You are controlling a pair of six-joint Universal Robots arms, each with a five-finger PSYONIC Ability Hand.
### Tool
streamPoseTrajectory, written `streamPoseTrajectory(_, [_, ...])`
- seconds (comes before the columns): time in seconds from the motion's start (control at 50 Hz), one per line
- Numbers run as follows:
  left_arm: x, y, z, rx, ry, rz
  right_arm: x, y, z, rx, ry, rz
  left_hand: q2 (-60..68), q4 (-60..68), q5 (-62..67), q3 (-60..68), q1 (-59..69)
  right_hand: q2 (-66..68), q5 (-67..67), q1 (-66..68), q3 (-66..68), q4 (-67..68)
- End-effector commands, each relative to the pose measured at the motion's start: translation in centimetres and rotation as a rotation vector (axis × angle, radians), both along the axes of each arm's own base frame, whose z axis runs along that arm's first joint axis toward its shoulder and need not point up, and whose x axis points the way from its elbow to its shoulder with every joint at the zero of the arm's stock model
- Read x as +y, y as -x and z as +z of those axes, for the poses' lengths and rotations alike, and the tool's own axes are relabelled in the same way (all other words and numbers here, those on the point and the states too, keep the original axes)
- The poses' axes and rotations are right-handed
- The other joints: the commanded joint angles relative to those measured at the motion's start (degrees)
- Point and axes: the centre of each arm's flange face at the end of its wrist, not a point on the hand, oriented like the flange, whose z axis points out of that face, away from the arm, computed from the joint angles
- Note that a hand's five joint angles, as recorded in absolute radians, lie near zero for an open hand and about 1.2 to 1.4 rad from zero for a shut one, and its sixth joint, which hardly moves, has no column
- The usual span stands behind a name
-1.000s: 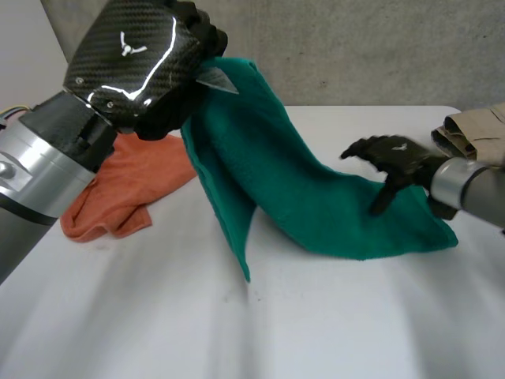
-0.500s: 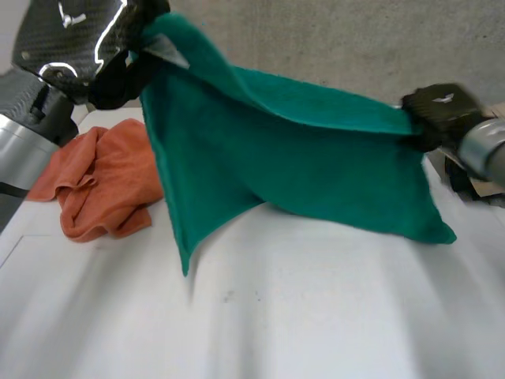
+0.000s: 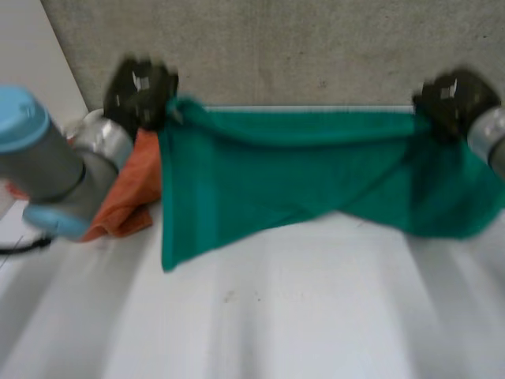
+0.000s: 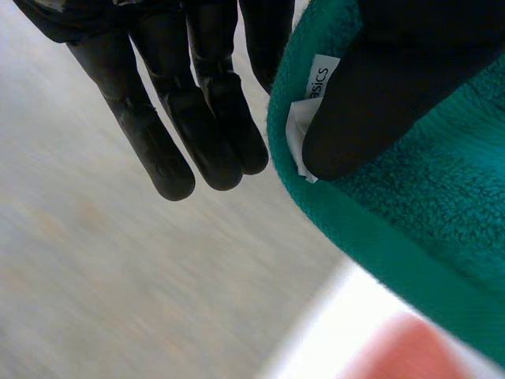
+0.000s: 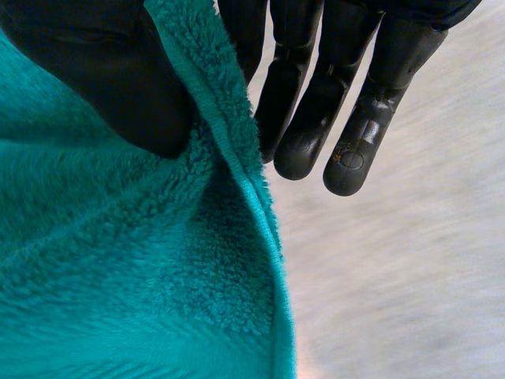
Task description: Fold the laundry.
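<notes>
Plain green towel (image 3: 276, 174), white label (image 4: 316, 87), orange cloth (image 3: 132, 199), white table (image 3: 276, 316)

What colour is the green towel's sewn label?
The label on the green towel is white with dark lettering; the left wrist view shows it best.

L hand (image 3: 140, 91), R hand (image 3: 454, 99) up, wide apart, pinching.

Green towel (image 3: 300, 174) spanning the far side, orange cloth (image 3: 126, 207) at its left end, open table (image 3: 276, 316) in front
</notes>
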Motion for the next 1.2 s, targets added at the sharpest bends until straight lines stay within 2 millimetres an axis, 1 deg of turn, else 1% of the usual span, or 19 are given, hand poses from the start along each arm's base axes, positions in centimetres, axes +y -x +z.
streamPoseTrajectory(0.02, [-2.5, 0.0, 12.3, 0.201, 0.434, 0.063, -2.4, -2.5, 9.1, -0.174, 0.615, -0.027, 11.31, 11.11, 13.37, 11.53, 14.84, 12.60, 13.47, 23.22, 11.98, 12.00])
streamPoseTrajectory(0.06, [-2.5, -0.2, 13.6, 0.255, 0.509, 0.077, -1.9, -2.6, 10.5, -0.206, 0.725, -0.020, 11.31, 11.11, 13.37, 11.53, 14.84, 12.60, 13.47, 23.22, 11.98, 12.00])
streamPoseTrajectory(0.12, [-2.3, -0.2, 13.6, 0.280, 0.531, 0.075, -0.9, -2.8, 10.2, -0.211, 0.733, -0.006, 11.31, 11.11, 13.37, 11.53, 14.84, 12.60, 13.47, 23.22, 11.98, 12.00])
streamPoseTrajectory(0.24, [-1.2, -1.4, 8.8, 0.245, 0.373, 0.071, 1.7, -3.6, 7.1, -0.190, 0.601, 0.025, 11.31, 11.11, 13.37, 11.53, 14.84, 12.60, 13.47, 23.22, 11.98, 12.00])
streamPoseTrajectory(0.34, [-0.4, -2.8, 2.3, 0.180, 0.180, 0.103, 4.3, -3.5, 2.3, -0.138, 0.391, 0.030, 11.31, 11.11, 13.37, 11.53, 14.84, 12.60, 13.47, 23.22, 11.98, 12.00])
streamPoseTrajectory(0.36, [0.2, -3.0, 0.2, 0.156, 0.122, 0.106, 5.2, -3.3, 0.2, -0.116, 0.296, 0.031, 11.31, 11.11, 13.37, 11.53, 14.84, 12.60, 13.47, 23.22, 11.98, 12.00])
streamPoseTrajectory(0.38, [0.6, -3.1, -1.0, 0.142, 0.088, 0.107, 5.6, -3.2, -0.9, -0.104, 0.253, 0.029, 11.31, 11.11, 13.37, 11.53, 14.84, 12.60, 13.47, 23.22, 11.98, 12.00])
streamPoseTrajectory(0.44, [1.7, -3.4, -4.0, 0.109, 0.001, 0.096, 7.5, -2.9, -4.8, -0.068, 0.079, 0.033, 11.31, 11.11, 13.37, 11.53, 14.84, 12.60, 13.47, 23.22, 11.98, 12.00])
streamPoseTrajectory(0.5, [2.5, -3.6, -5.8, 0.079, -0.050, 0.086, 8.8, -2.8, -7.1, -0.043, -0.021, 0.035, 11.31, 11.11, 13.37, 11.53, 14.84, 12.60, 13.47, 23.22, 11.98, 12.00])
streamPoseTrajectory(0.54, [2.7, -4.0, -7.2, 0.065, -0.091, 0.089, 9.8, -3.2, -9.6, -0.017, -0.126, 0.049, 11.31, 11.11, 13.37, 11.53, 14.84, 12.60, 13.47, 23.22, 11.98, 12.00])
streamPoseTrajectory(0.56, [2.7, -4.1, -7.4, 0.063, -0.097, 0.091, 10.2, -3.4, -10.7, -0.005, -0.178, 0.058, 11.31, 11.11, 13.37, 11.53, 14.84, 4.33, 5.20, 14.95, 3.72, 3.73])
streamPoseTrajectory(0.64, [2.7, -4.4, -7.9, 0.058, -0.111, 0.097, 10.3, -3.1, -11.5, -0.013, -0.238, 0.048, 11.31, 11.11, 13.37, 11.53, 14.84, -57.40, -56.53, -46.78, -58.02, -58.00])
streamPoseTrajectory(0.74, [2.8, -4.6, -7.6, 0.058, -0.112, 0.103, 9.8, -2.6, -11.3, -0.101, -0.284, 0.020, 11.31, 11.11, 13.37, 11.53, 14.84, -57.40, -56.53, -46.78, -58.02, -58.00])
streamPoseTrajectory(0.82, [2.7, -5.2, -6.4, 0.076, -0.091, 0.116, 8.6, -0.3, -10.0, -0.248, -0.345, -0.039, 11.31, 11.11, 13.37, 11.53, 14.84, -57.40, -56.53, -46.78, -58.02, -58.00])
streamPoseTrajectory(0.88, [2.8, -5.7, -6.2, 0.079, -0.089, 0.128, 9.0, 0.7, -8.5, -0.375, -0.434, -0.035, 11.31, 11.11, 13.37, 11.53, 14.84, -57.40, -56.53, -46.78, -58.02, -58.00])
streamPoseTrajectory(0.94, [3.0, -5.9, -5.8, 0.083, -0.085, 0.133, 9.0, 2.2, -8.2, -0.474, -0.568, -0.050, 11.31, 11.11, 13.37, 11.53, 14.84, -57.40, -56.53, -46.78, -58.02, -58.00])
streamPoseTrajectory(1.08, [3.5, -6.1, -5.4, 0.085, -0.079, 0.133, 8.3, 5.9, -8.5, -0.523, -0.668, -0.075, 11.31, 11.11, 13.37, 11.53, 14.84, -54.34, -53.47, -43.72, -54.95, -54.94])
streamPoseTrajectory(1.14, [3.7, -6.0, -5.4, 0.083, -0.079, 0.129, 8.1, 6.2, -9.1, -0.501, -0.675, -0.071, 11.31, 11.11, 13.37, 11.53, 14.84, -48.25, -47.38, -37.63, -48.87, -48.85])
streamPoseTrajectory(1.2, [3.8, -5.8, -5.4, 0.082, -0.081, 0.124, 7.8, 6.2, -11.0, -0.457, -0.714, -0.071, 11.31, 11.11, 13.37, 11.53, 14.84, -41.85, -40.97, -31.23, -42.46, -42.45])
